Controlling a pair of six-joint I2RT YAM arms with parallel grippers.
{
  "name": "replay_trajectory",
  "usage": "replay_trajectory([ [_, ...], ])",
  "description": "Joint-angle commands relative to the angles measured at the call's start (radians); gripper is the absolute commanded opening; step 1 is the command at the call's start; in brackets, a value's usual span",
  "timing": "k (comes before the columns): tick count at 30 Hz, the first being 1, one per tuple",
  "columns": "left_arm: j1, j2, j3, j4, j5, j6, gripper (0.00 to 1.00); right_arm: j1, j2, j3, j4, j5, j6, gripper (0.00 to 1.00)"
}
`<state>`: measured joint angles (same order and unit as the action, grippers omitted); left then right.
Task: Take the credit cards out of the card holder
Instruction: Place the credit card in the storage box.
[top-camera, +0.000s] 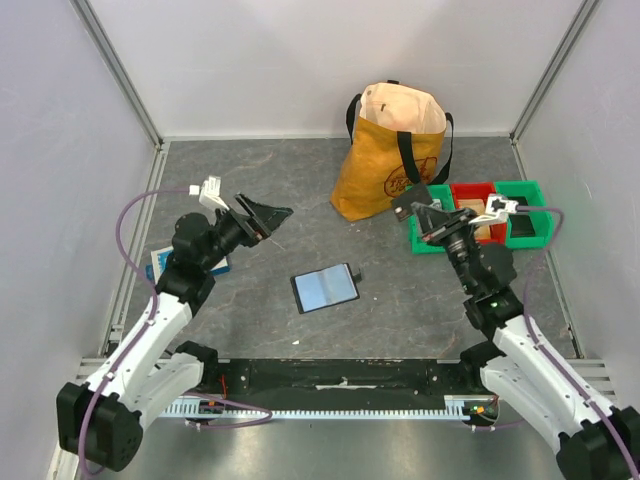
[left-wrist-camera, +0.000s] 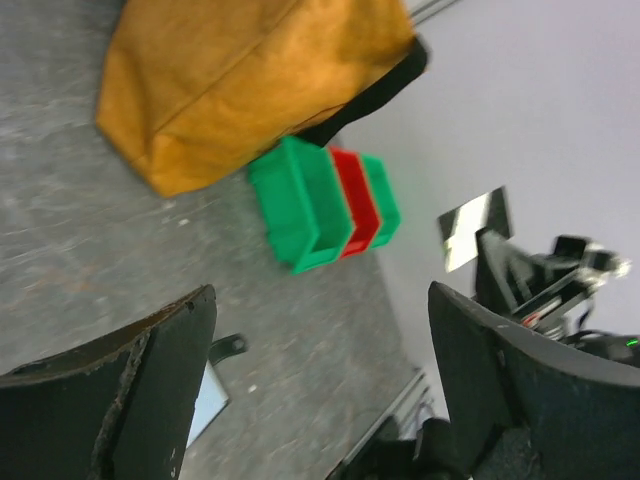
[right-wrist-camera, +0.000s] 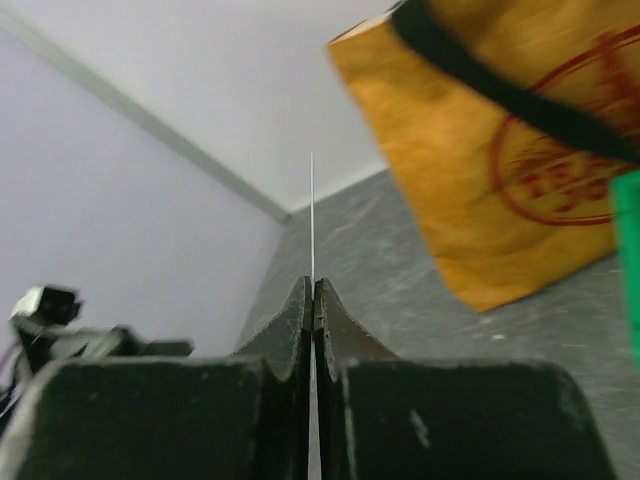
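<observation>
The black card holder (top-camera: 325, 287) lies open and flat on the grey table, mid-way between the arms, with a pale blue-grey card face showing in it. One corner of it and its small tab (left-wrist-camera: 228, 347) show in the left wrist view. My right gripper (top-camera: 425, 212) is raised near the bins and shut on a thin credit card (top-camera: 408, 200). That card is seen edge-on (right-wrist-camera: 312, 215) between the closed jaws (right-wrist-camera: 313, 285) and as a pale rectangle (left-wrist-camera: 473, 228) from the left wrist. My left gripper (top-camera: 268, 220) hangs open and empty (left-wrist-camera: 320, 300) above the table, left of the holder.
An orange-yellow bag (top-camera: 395, 150) stands at the back. Green and red bins (top-camera: 480, 215) sit to its right, under the right gripper. A blue-and-white flat box (top-camera: 160, 262) lies under the left arm. Walls close in on three sides.
</observation>
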<state>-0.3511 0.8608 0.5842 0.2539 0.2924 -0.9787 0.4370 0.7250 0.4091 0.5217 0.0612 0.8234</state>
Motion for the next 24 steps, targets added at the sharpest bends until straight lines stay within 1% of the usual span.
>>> replay_trajectory([
  [1, 0.051, 0.015, 0.127, -0.373, 0.206, 0.357, 0.92, -0.148, -0.032, 0.12, -0.359, 0.04, -0.098, 0.0],
  [3, 0.047, 0.006, 0.169, -0.488, 0.148, 0.472, 0.93, -0.245, -0.024, 0.146, -0.396, 0.028, -0.124, 0.0],
  [5, 0.029, -0.017, 0.201, -0.562, 0.055, 0.575, 0.93, -0.358, 0.002, 0.163, -0.399, -0.017, -0.139, 0.0],
  [7, 0.003, -0.037, 0.22, -0.611, -0.033, 0.661, 0.93, -0.482, 0.058, 0.18, -0.384, -0.084, -0.13, 0.0],
  [9, -0.025, -0.063, 0.212, -0.631, -0.122, 0.719, 0.91, -0.587, 0.117, 0.189, -0.33, -0.159, -0.113, 0.0],
  [10, -0.038, -0.074, 0.197, -0.628, -0.162, 0.733, 0.91, -0.625, 0.144, 0.195, -0.306, -0.179, -0.112, 0.0],
  [12, -0.051, -0.092, 0.169, -0.633, -0.193, 0.741, 0.91, -0.704, 0.194, 0.214, -0.278, -0.205, -0.128, 0.0],
  [17, -0.109, -0.121, 0.166, -0.665, -0.288, 0.782, 0.91, -0.88, 0.303, 0.257, -0.241, -0.213, -0.251, 0.0],
  [18, -0.117, -0.126, 0.163, -0.668, -0.324, 0.787, 0.9, -0.912, 0.327, 0.255, -0.218, -0.221, -0.265, 0.0],
  [21, -0.127, -0.138, 0.154, -0.673, -0.351, 0.795, 0.9, -0.977, 0.404, 0.237, -0.099, -0.241, -0.309, 0.0],
  [22, -0.127, -0.14, 0.151, -0.671, -0.357, 0.798, 0.89, -0.997, 0.431, 0.243, -0.068, -0.274, -0.322, 0.0],
  [24, -0.131, -0.14, 0.149, -0.673, -0.372, 0.802, 0.89, -1.011, 0.491, 0.27, -0.038, -0.297, -0.386, 0.0],
])
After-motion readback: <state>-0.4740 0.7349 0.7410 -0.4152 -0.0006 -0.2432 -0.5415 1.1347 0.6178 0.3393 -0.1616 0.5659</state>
